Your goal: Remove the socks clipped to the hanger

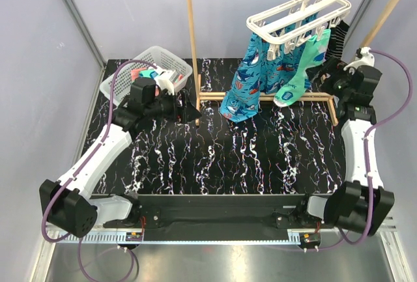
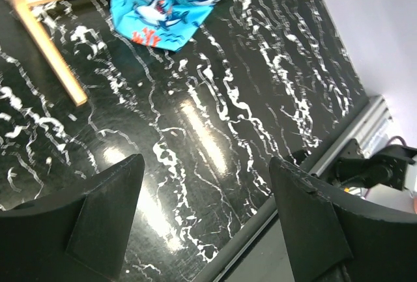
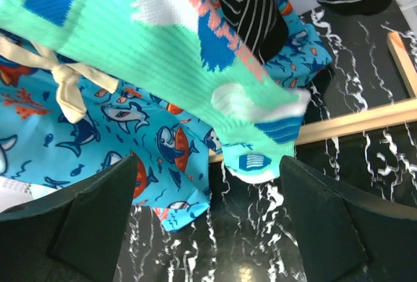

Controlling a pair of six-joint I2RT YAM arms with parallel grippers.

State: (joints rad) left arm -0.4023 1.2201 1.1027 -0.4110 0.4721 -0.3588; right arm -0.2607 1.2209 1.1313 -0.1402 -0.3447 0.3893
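Teal-green knit with white and blue marks, the teal sock point(image 1: 301, 67) hangs clipped under the white hanger point(image 1: 296, 18). The hanger hooks over the rail of the wooden rack point(image 1: 191, 34) at about 1 o'clock on the counter point(image 1: 228, 158). A striped sock point(image 1: 337, 41), black with thin white lines, dangles at the hanger's 3 o'clock side. The blue shark-print cloth point(image 1: 251, 83) drapes at its 8 o'clock side.

The right tool point(image 1: 326, 72) sits beside the teal sock's foot. In the wrist view its fingers point(image 3: 98, 223) are spread wide, and the sock's toe hangs just above the gap without being pinched.

The left tool point(image 1: 190, 111) hovers high over the counter at 10 o'clock, near the rack's leg. It is also released, with only bare marbled surface between its fingers point(image 2: 104, 223). A white mesh basket point(image 1: 124, 77) stands behind it at 10 o'clock, holding small coral and teal pieces too small to name.
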